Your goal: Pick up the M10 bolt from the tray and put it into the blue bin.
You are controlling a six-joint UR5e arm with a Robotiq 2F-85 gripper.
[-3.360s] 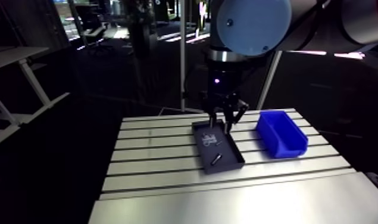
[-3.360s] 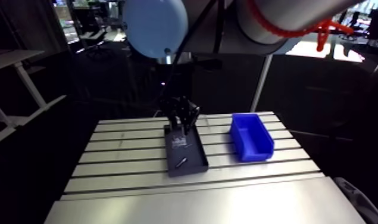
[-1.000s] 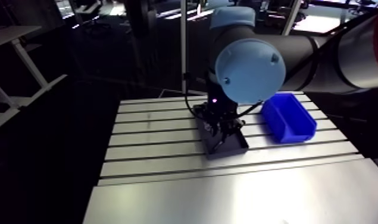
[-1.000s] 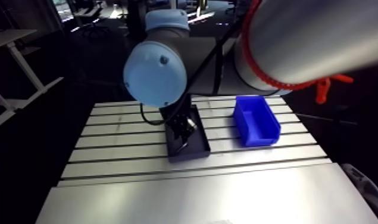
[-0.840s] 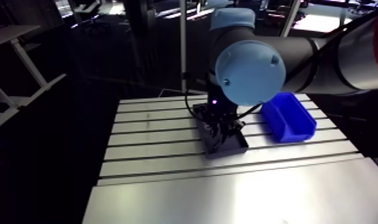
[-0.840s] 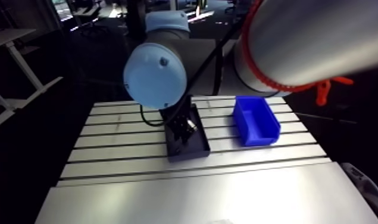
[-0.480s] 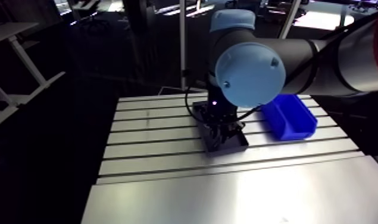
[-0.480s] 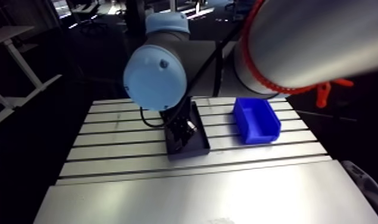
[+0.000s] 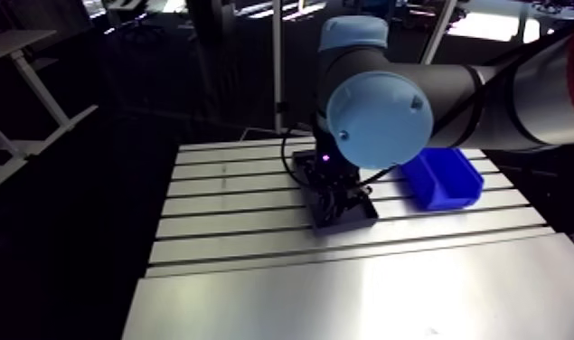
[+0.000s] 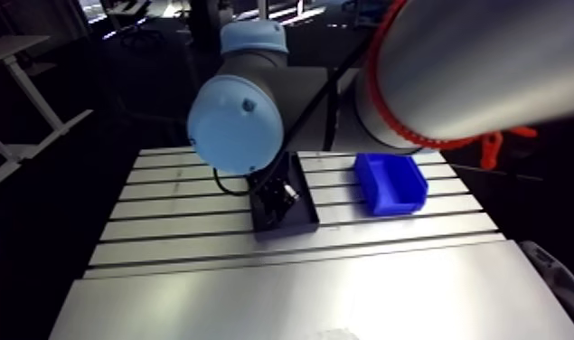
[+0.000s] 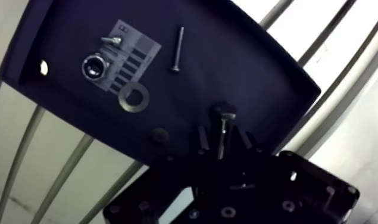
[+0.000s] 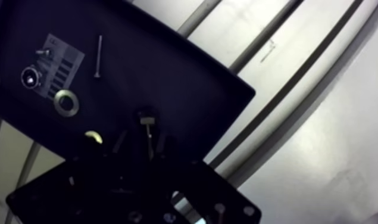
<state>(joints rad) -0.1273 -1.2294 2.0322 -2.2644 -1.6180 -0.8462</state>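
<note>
In the wrist view a dark bolt [image 11: 222, 119] with a broad head lies on the floor of the dark tray [image 11: 239, 65], near one corner. My gripper [image 11: 222, 138] is low over the tray and open. One finger stands on each side of the bolt's shaft, with a gap showing on both sides. In the arm view the gripper [image 9: 335, 194] is down in the tray's near end, mostly hidden by the arm's joint. The blue bin [image 9: 444, 178] stands on the table to the tray's right.
Ahead of the gripper the tray also holds a thin long screw [image 11: 177, 49], a washer [image 11: 133, 97], and a round nut [image 11: 94, 67] and small screw [image 11: 111, 40] on a printed label. A small round part [image 11: 158, 136] lies beside the left finger. Table slots run under the tray.
Earlier the gripper hung above the tray's far end with the bolt lying uncovered near the front. It has since come down over the near end; the arm view shifted slightly.
</note>
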